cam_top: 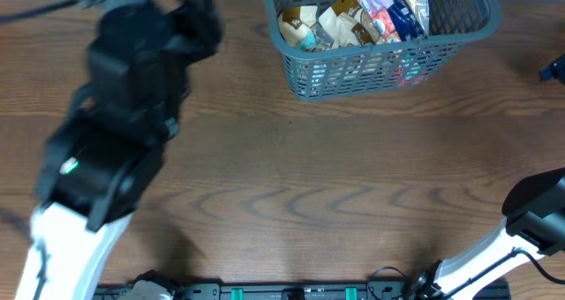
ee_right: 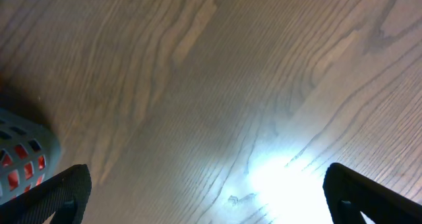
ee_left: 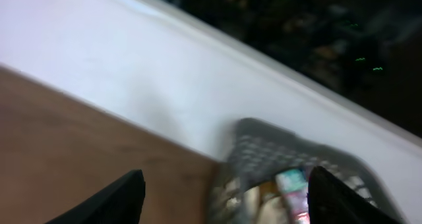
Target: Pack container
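Note:
The container (cam_top: 305, 66) is a dark grey-blue slotted basket at the back of the wooden table, right of centre, holding several snack packets (cam_top: 353, 22). It also shows blurred in the left wrist view (ee_left: 264, 148), with packets (ee_left: 290, 184) inside, and its corner shows in the right wrist view (ee_right: 23, 151). My left gripper (ee_left: 227, 201) is open and empty, held up left of the basket; its arm (cam_top: 132, 79) blurs at the left. My right gripper (ee_right: 204, 194) is open and empty over bare wood; only its arm (cam_top: 530, 221) shows overhead.
A white wall or board (ee_left: 132, 66) runs behind the table's far edge. A bright glare spot (ee_right: 283, 178) lies on the wood. A dark object (cam_top: 554, 69) sits at the far right edge.

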Available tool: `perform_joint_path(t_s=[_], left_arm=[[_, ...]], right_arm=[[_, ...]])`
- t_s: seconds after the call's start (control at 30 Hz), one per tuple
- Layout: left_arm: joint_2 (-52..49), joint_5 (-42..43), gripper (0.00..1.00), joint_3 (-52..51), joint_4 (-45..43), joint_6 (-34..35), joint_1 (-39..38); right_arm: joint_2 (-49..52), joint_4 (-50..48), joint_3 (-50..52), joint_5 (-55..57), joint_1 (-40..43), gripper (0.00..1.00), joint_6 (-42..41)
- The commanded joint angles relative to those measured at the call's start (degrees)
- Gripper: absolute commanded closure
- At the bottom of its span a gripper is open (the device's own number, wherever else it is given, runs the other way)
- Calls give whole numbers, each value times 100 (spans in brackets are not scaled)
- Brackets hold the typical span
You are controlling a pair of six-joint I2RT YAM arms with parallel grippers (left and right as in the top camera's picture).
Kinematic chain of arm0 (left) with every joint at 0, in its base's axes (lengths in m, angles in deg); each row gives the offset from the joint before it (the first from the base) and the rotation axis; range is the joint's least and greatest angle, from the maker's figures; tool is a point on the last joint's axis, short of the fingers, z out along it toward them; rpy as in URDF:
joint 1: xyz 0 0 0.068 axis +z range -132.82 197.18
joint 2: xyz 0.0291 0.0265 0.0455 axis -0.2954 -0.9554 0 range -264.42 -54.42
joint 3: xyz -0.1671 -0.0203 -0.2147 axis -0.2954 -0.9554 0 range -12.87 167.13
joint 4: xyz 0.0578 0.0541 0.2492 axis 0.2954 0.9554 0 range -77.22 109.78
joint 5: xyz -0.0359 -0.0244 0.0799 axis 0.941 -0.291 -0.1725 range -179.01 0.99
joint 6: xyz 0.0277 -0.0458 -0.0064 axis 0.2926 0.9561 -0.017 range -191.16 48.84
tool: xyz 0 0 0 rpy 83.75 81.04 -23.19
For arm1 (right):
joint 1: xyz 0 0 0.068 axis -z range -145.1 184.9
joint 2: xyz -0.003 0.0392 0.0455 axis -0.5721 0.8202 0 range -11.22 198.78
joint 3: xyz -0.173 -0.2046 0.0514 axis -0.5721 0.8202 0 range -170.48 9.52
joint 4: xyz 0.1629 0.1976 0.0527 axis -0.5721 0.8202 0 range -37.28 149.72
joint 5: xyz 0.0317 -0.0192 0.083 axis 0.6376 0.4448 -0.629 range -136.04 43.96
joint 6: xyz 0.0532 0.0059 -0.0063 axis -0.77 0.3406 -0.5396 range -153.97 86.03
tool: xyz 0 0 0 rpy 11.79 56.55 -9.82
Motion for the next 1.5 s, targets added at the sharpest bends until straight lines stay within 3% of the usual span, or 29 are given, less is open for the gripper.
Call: perform_joint_path(t_s=[0.0,0.57,0.7,0.83,1.07,1.27,1.47], left_arm=[[474,-164,33,20,544,-225,205],[2798,-140,33,20,3460,-649,439],[3095,-138,26,20,4087,-647,439],[3281,-133,22,20,4494,-647,439],[3355,-118,1,20,4927,-649,439],[3355,-118,1,20,5694,-649,439],[3355,-118,1,-2,5744,-651,439]], right_arm=[[-13,-9,13,2,31,1,-74],[-13,-9,13,2,31,1,-74],[-13,-9,13,2,31,1,-74],[-13,-9,13,2,31,1,-74],[-13,-9,13,2,31,1,-74],[-13,-9,13,2,31,1,-74],[-13,-9,13,2,31,1,-74]])
